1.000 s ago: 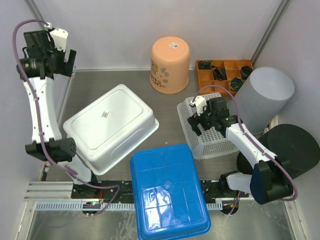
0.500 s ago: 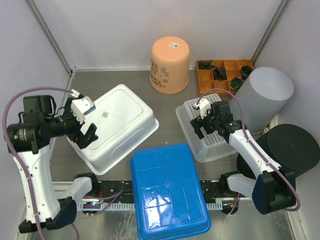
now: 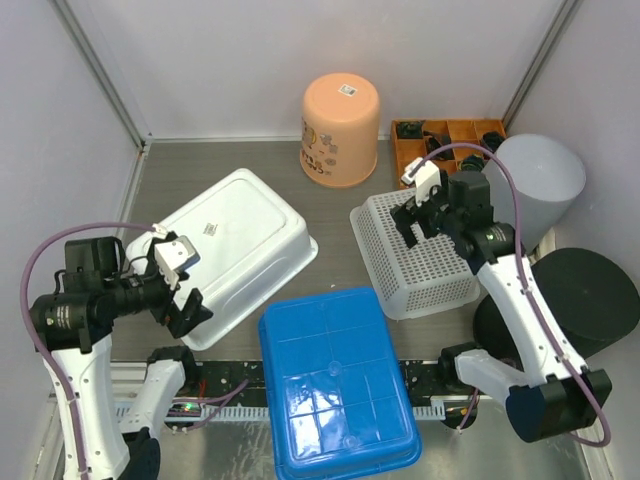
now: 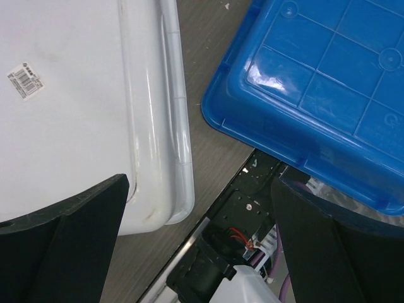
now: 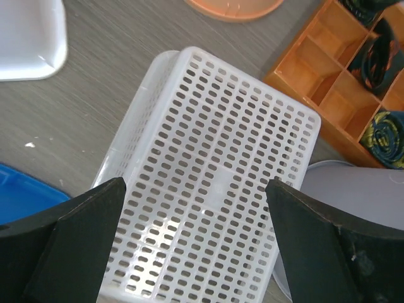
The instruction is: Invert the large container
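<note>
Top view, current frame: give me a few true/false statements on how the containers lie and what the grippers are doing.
1. The white tub lies bottom up. True.
2. The left gripper is shut on the blue bin. False: it is open and holds nothing, by the tub's near corner.
3. The right gripper is open above the mesh basket. True.
4. The orange bucket stands mouth up. False: it is bottom up.

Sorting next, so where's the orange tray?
Top view, far right: the orange tray sits between the peach bucket and grey bin, behind the mesh basket.
</note>
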